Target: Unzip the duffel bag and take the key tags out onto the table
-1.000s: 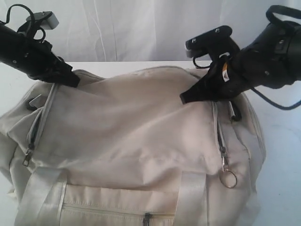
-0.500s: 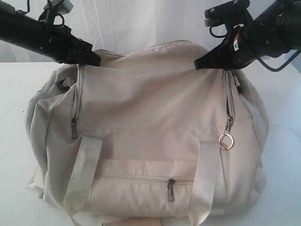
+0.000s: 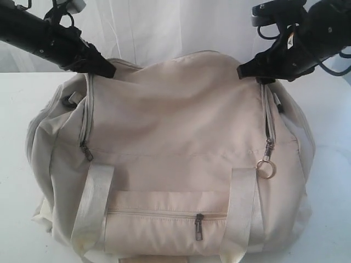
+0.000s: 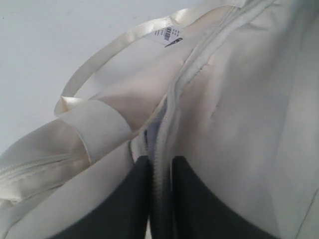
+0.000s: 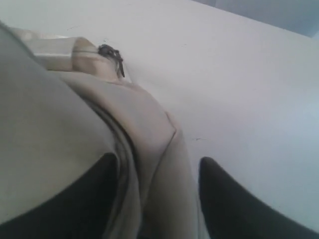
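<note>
Your large cream fabric duffel bag stands on the wide white table. Your left gripper is open around the zip seam at one top end. Your right gripper is opening around a thick fold at the other.

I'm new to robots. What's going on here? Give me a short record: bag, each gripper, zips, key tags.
Bag: cream duffel bag, held upright on the white table
Left gripper: open around the bag's top edge along a zip seam
Right gripper: opening around a fabric fold at the other top corner
Zip pulls: left side pull, right side pull with a metal ring, front pocket pull
Key tags: not visible
</note>
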`<action>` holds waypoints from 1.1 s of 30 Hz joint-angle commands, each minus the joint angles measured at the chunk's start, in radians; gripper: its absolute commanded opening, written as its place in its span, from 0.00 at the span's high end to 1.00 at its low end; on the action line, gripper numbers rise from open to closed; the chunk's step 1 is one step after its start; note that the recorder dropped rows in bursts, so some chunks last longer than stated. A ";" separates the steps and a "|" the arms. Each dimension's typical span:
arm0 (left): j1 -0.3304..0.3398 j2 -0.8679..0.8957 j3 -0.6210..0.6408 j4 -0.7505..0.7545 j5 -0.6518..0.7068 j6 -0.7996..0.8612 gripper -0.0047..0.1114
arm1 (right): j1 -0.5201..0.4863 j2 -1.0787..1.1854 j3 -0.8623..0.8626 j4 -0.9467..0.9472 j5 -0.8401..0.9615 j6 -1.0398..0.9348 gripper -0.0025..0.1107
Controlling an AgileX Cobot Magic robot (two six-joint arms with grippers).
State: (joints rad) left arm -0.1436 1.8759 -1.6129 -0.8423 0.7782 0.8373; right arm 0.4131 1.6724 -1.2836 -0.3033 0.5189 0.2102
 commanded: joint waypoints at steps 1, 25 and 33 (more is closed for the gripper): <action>0.002 -0.022 -0.007 -0.006 0.088 0.000 0.54 | -0.001 -0.037 -0.005 0.145 0.012 -0.162 0.38; 0.004 -0.254 -0.004 0.180 0.315 -0.152 0.45 | 0.114 0.122 -0.023 0.259 -0.393 -0.574 0.69; 0.004 -0.257 -0.004 0.180 0.353 -0.160 0.45 | 0.141 -0.019 -0.021 0.273 -0.211 -0.571 0.98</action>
State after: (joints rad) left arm -0.1398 1.6342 -1.6157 -0.6529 1.0906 0.6895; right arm 0.5404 1.7297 -1.2976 -0.0388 0.2414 -0.3558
